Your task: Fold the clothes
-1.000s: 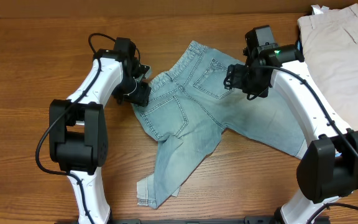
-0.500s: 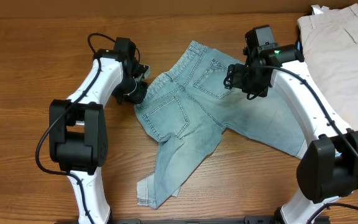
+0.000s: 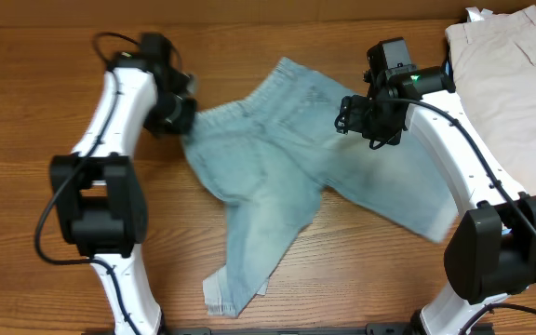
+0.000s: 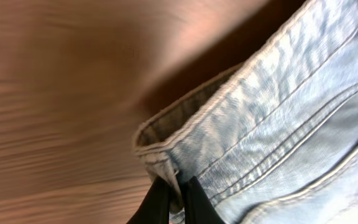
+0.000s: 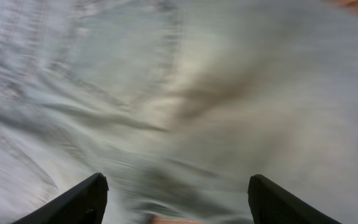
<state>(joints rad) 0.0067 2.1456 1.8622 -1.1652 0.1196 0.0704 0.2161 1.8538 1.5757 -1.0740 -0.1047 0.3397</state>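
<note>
The faded light-blue denim clothes (image 3: 268,177) lie spread on the wooden table, one leg reaching toward the front. My left gripper (image 3: 180,119) is shut on the waistband corner at the garment's left edge; in the left wrist view the black fingers (image 4: 157,202) pinch the denim hem (image 4: 166,140). My right gripper (image 3: 354,119) hovers open above the right side of the clothes (image 5: 185,93). In the right wrist view its two fingertips (image 5: 79,202) stand wide apart with only blurred denim beneath them.
Beige trousers (image 3: 519,84) lie at the back right corner, close to the right arm. Bare wooden table (image 3: 26,205) surrounds the denim on the left and front.
The left gripper shut on the waistband corner and pulled it left and back, dragging the denim leftward and flattening it. The right gripper stayed in place, open.
</note>
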